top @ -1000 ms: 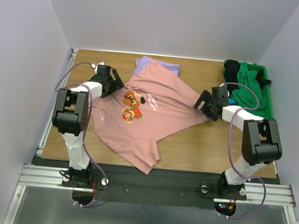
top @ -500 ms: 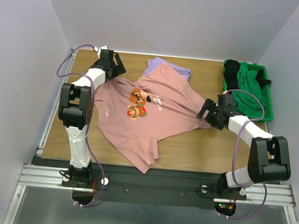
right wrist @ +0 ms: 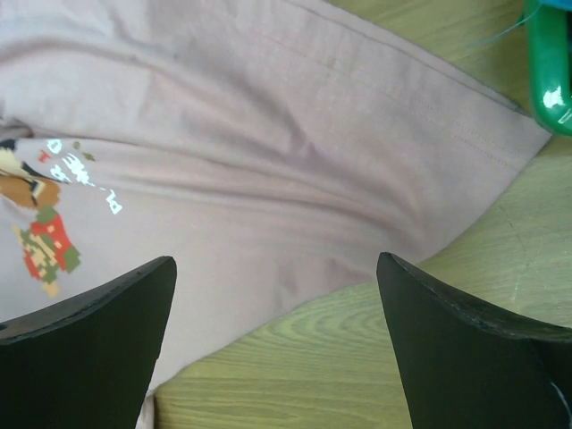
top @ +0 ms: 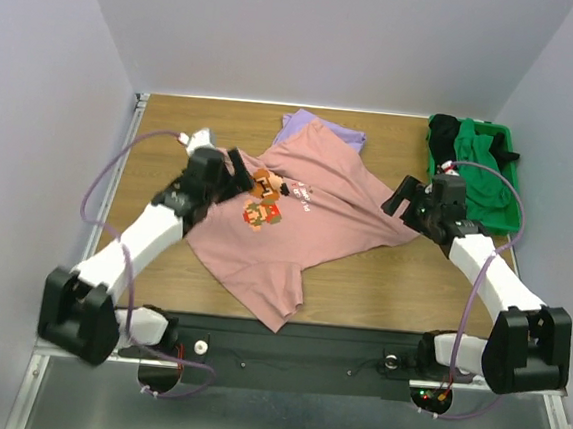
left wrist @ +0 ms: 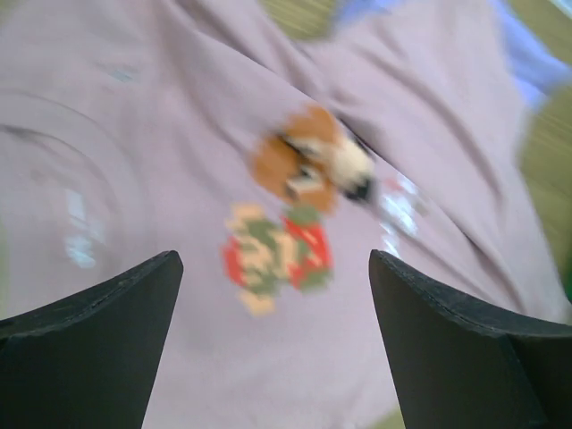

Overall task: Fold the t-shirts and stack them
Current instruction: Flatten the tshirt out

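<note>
The dusty-pink t-shirt [top: 305, 231] lies spread and wrinkled on the wooden table, with its cartoon print [top: 261, 200] facing up. The print also shows in the left wrist view [left wrist: 308, 165]. The lavender t-shirt [top: 326, 131] lies at the back, partly under the pink one. My left gripper [top: 235, 168] is open and empty, hovering over the pink shirt's left part just left of the print [left wrist: 273, 259]. My right gripper [top: 405, 199] is open and empty above the pink shirt's right edge [right wrist: 274, 261], where the cloth meets bare wood.
A green bin [top: 514, 154] with green and black clothes stands at the back right, close to my right arm. Its corner shows in the right wrist view [right wrist: 550, 71]. Bare table [top: 411, 286] lies in front of the shirt on the right.
The pink shirt was dragged to the right, then left lying. My left gripper came from the table's back left to above the shirt by the print. My right gripper shifted slightly away.
</note>
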Controlling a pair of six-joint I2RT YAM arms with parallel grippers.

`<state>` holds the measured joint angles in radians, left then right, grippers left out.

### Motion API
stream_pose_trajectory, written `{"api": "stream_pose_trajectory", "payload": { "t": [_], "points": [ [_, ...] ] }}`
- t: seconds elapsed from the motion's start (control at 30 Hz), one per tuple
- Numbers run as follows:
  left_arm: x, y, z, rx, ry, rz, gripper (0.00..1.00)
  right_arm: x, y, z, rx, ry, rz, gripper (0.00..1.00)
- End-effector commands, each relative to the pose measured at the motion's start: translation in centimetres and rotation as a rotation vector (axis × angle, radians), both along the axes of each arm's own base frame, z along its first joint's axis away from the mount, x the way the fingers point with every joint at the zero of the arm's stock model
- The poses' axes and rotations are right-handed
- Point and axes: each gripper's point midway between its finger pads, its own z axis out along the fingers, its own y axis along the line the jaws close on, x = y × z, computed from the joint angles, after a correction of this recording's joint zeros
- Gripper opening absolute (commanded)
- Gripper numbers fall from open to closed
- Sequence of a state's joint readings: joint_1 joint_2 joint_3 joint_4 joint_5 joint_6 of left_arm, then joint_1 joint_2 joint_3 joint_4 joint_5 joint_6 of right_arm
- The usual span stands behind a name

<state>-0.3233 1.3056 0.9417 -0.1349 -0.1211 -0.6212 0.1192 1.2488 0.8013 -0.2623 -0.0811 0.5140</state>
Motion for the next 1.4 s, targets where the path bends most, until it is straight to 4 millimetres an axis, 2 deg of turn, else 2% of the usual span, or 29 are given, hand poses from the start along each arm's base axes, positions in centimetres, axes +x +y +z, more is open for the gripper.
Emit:
{"api": "stream_pose_trajectory", "payload": {
  "t": [0.0, 0.03, 0.07, 0.1, 0.13, 0.17, 0.2, 0.3, 0.4, 0.47, 0.53, 0.6, 0.9, 1.2, 1.3, 1.37],
  "points": [
    [-8.4, -4.8, -1.4, -0.091, 0.036, -0.116, 0.98, -0.9, -0.5, 0.0, 0.027, -0.001, -0.076, 1.00],
    [-10.4, -6.0, -2.1, -0.106, 0.059, -0.164, 0.98, -1.0, -0.6, -0.1, 0.024, -0.002, -0.082, 1.00],
    [-13.1, -6.0, -4.6, -0.087, 0.135, -0.191, 0.98, -1.1, -0.8, 0.0, 0.022, -0.005, -0.088, 1.00],
    [-15.5, -7.3, -5.2, -0.115, 0.175, -0.230, 0.98, -1.2, -0.8, -0.1, 0.023, 0.000, -0.092, 1.00],
    [-17.6, -7.0, -6.2, -0.138, 0.228, -0.215, 0.98, -1.3, -0.7, -0.2, 0.029, 0.004, -0.089, 1.00],
    [-19.0, -7.3, -6.8, -0.125, 0.249, -0.256, 0.98, -1.3, -0.6, -0.3, 0.032, 0.009, -0.084, 1.00],
    [-21.4, -8.8, -6.8, -0.158, 0.274, -0.319, 0.97, -1.4, -0.5, -0.3, 0.033, 0.011, -0.080, 1.00],
    [-26.3, -10.2, -8.5, -0.161, 0.393, -0.400, 0.94, -1.4, -0.6, -0.6, 0.028, 0.019, -0.076, 1.00],
    [-29.4, -11.3, -9.9, -0.129, 0.480, -0.470, 0.92, -1.4, -0.5, -0.8, 0.027, 0.027, -0.073, 1.00],
    [-31.1, -12.3, -9.9, -0.111, 0.507, -0.521, 0.90, -1.4, -0.6, -1.0, 0.021, 0.030, -0.076, 1.00],
    [-31.7, -12.8, -10.9, -0.069, 0.533, -0.544, 0.89, -1.4, -0.7, -1.1, 0.018, 0.035, -0.079, 1.00],
    [-31.8, -13.0, -11.8, -0.029, 0.552, -0.546, 0.82, -1.5, -0.6, -1.2, 0.019, 0.036, -0.073, 1.00],
    [-29.4, -14.7, -12.8, 0.072, 0.504, -0.486, 0.79, -1.7, -0.9, -1.4, 0.008, 0.039, -0.085, 1.00],
    [-29.0, -13.8, -15.4, 0.204, 0.547, -0.429, 0.78, -1.6, -1.1, -1.8, -0.002, 0.050, -0.094, 1.00],
    [-29.1, -13.3, -16.4, 0.244, 0.571, -0.411, 0.71, -1.6, -1.1, -1.9, -0.003, 0.051, -0.097, 1.00],
    [-28.6, -12.0, -16.9, 0.311, 0.569, -0.353, 0.66, -1.7, -1.2, -1.8, -0.003, 0.048, -0.100, 1.00]
  ]
}}
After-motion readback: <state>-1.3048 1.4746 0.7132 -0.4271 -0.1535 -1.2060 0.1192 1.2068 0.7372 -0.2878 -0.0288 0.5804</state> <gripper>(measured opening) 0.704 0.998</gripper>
